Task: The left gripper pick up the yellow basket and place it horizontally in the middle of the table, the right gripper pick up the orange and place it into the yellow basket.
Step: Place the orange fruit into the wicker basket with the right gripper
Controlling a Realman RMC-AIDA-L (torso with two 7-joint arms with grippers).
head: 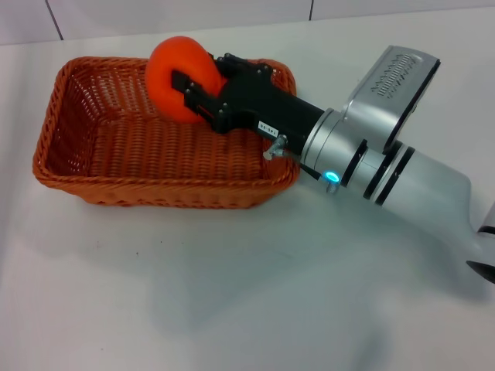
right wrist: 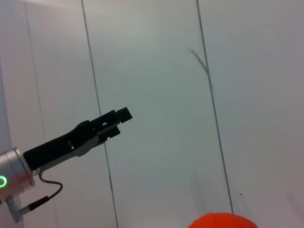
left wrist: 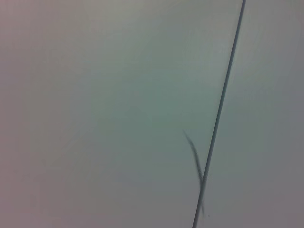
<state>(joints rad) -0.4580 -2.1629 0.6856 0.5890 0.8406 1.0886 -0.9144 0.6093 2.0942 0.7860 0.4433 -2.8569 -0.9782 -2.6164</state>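
Right arm's silver forearm (head: 402, 178) nearest, reaching from the bench's (head: 232, 294) right edge. Right tool (head: 195, 91) opening on the orange (head: 174, 77), held over the far side of the yellow basket (head: 155, 147), which sits lengthwise toward the bench's far-left. Left tool (right wrist: 116, 121) raised before the wall; open, though how far cannot be told.

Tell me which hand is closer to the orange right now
Right. The right hand is opening on the orange above the yellow basket; the left hand is raised well away, out of the head view.
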